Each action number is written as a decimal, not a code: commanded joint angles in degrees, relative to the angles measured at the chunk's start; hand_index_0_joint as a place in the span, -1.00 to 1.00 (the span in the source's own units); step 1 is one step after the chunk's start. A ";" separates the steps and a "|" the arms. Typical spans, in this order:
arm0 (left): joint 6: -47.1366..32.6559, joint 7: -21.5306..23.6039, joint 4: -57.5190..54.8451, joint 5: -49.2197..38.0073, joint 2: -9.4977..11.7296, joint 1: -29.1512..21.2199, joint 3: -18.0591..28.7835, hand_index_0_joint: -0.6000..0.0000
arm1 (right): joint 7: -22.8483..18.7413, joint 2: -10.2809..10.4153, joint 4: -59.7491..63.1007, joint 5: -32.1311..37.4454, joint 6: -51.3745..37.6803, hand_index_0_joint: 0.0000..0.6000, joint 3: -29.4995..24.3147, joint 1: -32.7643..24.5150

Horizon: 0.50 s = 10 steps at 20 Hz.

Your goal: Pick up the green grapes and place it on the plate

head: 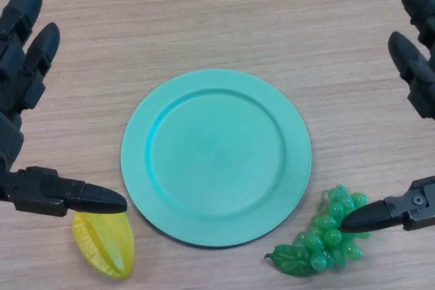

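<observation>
A bunch of green grapes (327, 234) with a dark green leaf lies on the wooden table, just off the lower right rim of a round teal plate (216, 156). The plate holds nothing. My right hand (414, 73) comes in from the right edge, open, fingers straight; its thumb (380, 216) reaches over the right side of the grapes. My left hand (24, 52) shows at the left edge, open, with its thumb (75, 198) pointing toward the plate.
A yellow star fruit (105, 242) lies on the table at the lower left, just below my left thumb and beside the plate's lower left rim.
</observation>
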 commanded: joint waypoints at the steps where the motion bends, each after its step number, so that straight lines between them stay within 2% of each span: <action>1: -8.39 0.32 -2.64 2.22 2.12 -1.60 1.48 1.00 | 0.37 -0.46 -2.24 0.20 -10.54 -1.00 -3.07 -0.03; 8: -7.53 0.29 -2.69 3.39 2.47 -2.51 0.94 1.00 | 0.61 0.01 -2.87 2.20 -11.78 -1.00 -4.20 1.48; 10: -7.60 0.64 -2.67 4.22 2.31 -2.52 0.37 1.00 | 1.77 0.23 -0.90 -0.69 -14.37 -1.00 -2.58 2.79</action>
